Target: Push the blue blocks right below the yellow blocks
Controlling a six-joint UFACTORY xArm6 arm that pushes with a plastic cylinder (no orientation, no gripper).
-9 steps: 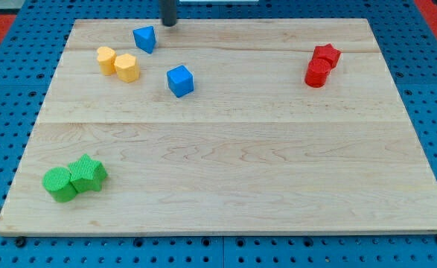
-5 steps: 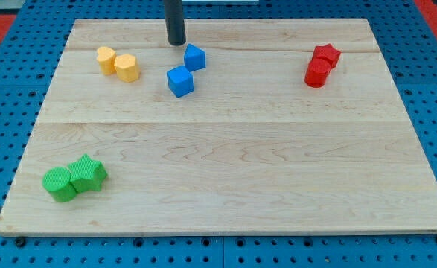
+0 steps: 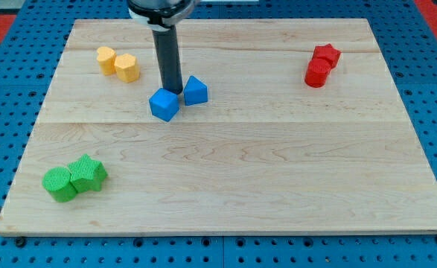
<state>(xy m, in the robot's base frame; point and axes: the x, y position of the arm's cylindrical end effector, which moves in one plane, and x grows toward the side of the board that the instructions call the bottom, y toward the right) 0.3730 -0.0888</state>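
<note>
Two blue blocks sit near the board's upper middle: a blue cube (image 3: 164, 104) and a blue wedge-like block (image 3: 195, 91) just to its right, almost touching. My tip (image 3: 172, 89) stands right behind the cube, between the two, touching or nearly touching both. Two yellow blocks lie at the view's upper left, side by side: a small yellow heart-shaped block (image 3: 106, 57) and a yellow hexagonal block (image 3: 126, 67). The blue blocks are right of and below the yellow ones.
A red star-shaped block (image 3: 327, 54) and a red cylinder (image 3: 317, 73) sit together at the upper right. A green cylinder (image 3: 59, 184) and a green star-like block (image 3: 88, 173) sit at the lower left. The wooden board (image 3: 278, 164) lies on a blue pegboard.
My tip has moved down the view from the top edge. The wedge-like blue block has gone right and down next to the cube; the cube has shifted down and left.
</note>
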